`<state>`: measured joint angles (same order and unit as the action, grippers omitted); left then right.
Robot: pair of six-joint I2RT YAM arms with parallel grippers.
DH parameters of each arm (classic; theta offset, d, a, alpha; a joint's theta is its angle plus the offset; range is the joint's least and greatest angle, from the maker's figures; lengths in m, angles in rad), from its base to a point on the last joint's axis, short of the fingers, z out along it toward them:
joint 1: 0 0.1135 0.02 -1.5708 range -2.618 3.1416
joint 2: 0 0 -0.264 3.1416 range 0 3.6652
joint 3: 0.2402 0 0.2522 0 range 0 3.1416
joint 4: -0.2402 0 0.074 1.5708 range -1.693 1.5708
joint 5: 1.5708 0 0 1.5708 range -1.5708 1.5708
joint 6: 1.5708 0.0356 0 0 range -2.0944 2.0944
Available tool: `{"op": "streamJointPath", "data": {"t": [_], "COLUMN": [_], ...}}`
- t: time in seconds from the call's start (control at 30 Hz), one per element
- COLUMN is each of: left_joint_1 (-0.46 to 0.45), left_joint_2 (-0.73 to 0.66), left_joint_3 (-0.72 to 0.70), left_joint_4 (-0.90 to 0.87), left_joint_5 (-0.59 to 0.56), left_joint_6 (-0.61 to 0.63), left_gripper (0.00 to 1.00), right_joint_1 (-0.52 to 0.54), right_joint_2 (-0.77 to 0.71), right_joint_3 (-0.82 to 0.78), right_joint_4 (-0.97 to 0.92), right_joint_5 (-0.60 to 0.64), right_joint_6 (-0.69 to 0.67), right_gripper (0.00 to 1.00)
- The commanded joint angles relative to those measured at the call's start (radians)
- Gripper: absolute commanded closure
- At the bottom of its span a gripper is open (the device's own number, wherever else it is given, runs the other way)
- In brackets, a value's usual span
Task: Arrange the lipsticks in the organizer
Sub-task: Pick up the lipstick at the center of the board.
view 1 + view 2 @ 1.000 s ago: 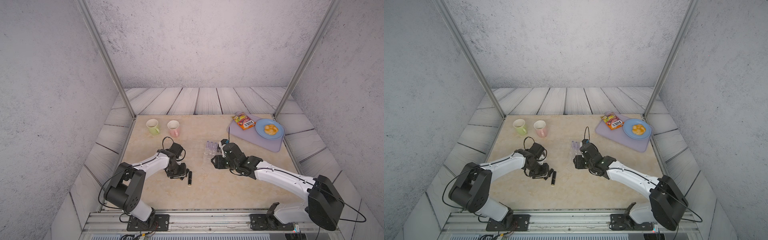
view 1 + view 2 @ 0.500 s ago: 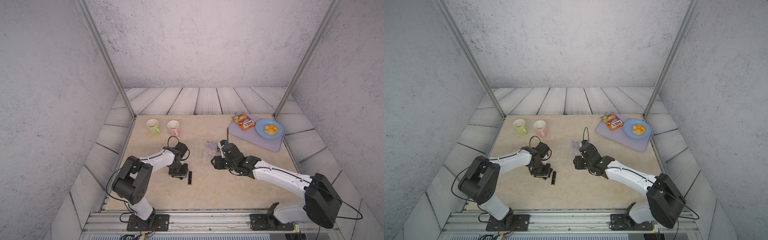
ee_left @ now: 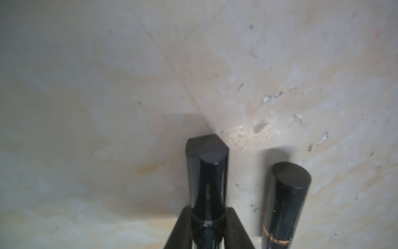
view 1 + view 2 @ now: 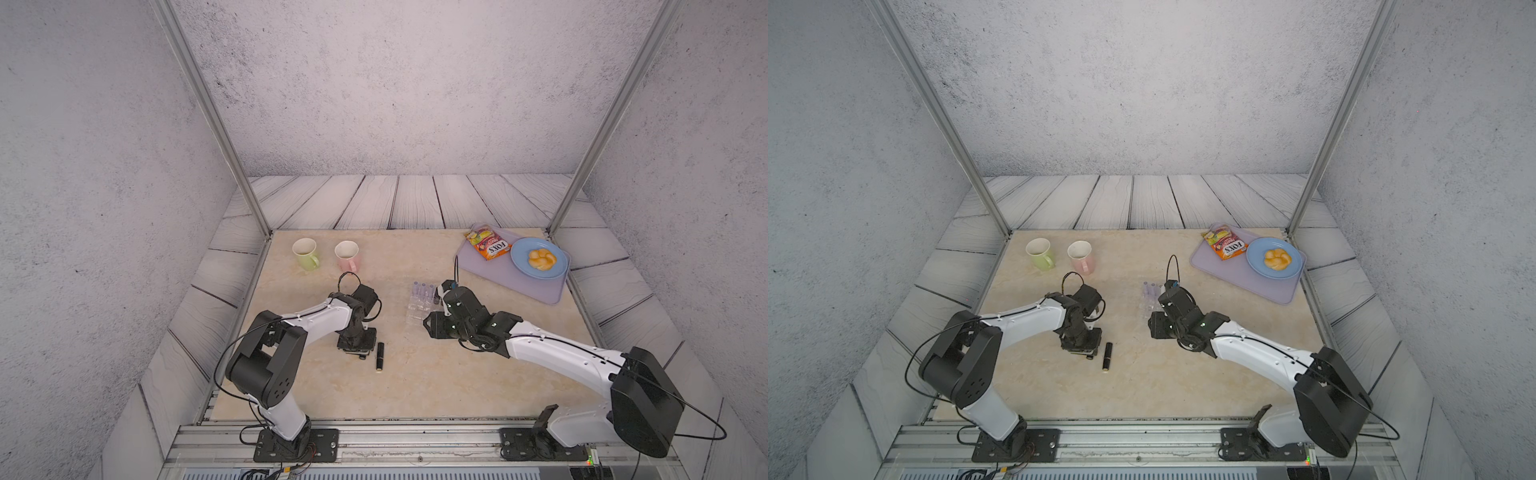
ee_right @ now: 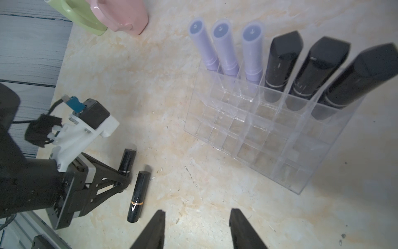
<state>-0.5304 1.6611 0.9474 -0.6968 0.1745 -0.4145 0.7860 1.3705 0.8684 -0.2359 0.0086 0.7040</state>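
Table (image 4: 415, 386) read as a clock face, 12 o'clock at the far wall. The left arm (image 4: 316, 320) is seen folded at its base near 7 o'clock, its white link stretched toward between 2 and 3 o'clock and the wrist pitched steeply down. The left gripper (image 3: 208, 212) is set at the tabletop, about 8 o'clock of the organizer (image 5: 237, 133). Its fingers (image 3: 183, 226) are closed against both sides of a lying black lipstick (image 3: 206, 172) with a faceted cap. A gold-banded lipstick (image 3: 286, 204) is noted flat on the table just beside it, at 3 o'clock of that gripper, the two tubes roughly parallel and apart. The right arm (image 4: 561, 353) is extended from its base near 5 o'clock toward 10 o'clock, wrist bent down. The right gripper (image 5: 197, 215) is held low over bare table at about 4 o'clock of the organizer, fingers spread apart with nothing between them. The organizer stands near table centre. Three lilac lipsticks (image 5: 224, 49) and three black lipsticks (image 5: 316, 64) are seated upright in one row of its cells.
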Motion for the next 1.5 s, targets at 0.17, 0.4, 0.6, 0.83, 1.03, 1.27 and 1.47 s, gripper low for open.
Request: {"op": "streamJointPath", "data": {"t": [0.17,0.4,0.6,0.83,1.03,1.27,1.47], "left_joint_1": [0.029,0.003,-0.039,-0.123,-0.169,-0.205,-0.22], "left_joint_2": [-0.261,-0.702,-0.828,-0.794,-0.776,-0.759,-0.734], "left_joint_3": [-0.02,-0.359,-0.446,-0.434,-0.424,-0.403,-0.402], "left_joint_4": [0.114,0.729,0.901,0.977,1.006,0.988,0.996], "left_joint_5": [0.031,0.094,0.098,0.098,0.115,0.126,0.117], "left_joint_6": [0.03,0.166,0.263,0.335,0.349,0.376,0.359], "left_gripper": [0.88,0.93,0.93,0.94,0.95,0.96,0.96], "right_joint_1": [0.001,0.004,0.05,0.144,0.147,0.147,0.147], "right_joint_2": [-0.061,-0.103,-0.13,-0.111,-0.116,-0.085,-0.066], "right_joint_3": [0.068,0.094,0.108,0.148,0.16,0.167,0.167], "right_joint_4": [-0.053,0.132,0.217,0.203,0.173,0.222,0.272], "right_joint_5": [-0.029,-0.282,-0.324,-0.255,-0.115,-0.088,-0.07], "right_joint_6": [0.006,0.095,0.008,-0.146,-0.168,-0.203,-0.195], "right_gripper": [0.49,0.46,0.41,0.46,0.55,0.59,0.72]}}
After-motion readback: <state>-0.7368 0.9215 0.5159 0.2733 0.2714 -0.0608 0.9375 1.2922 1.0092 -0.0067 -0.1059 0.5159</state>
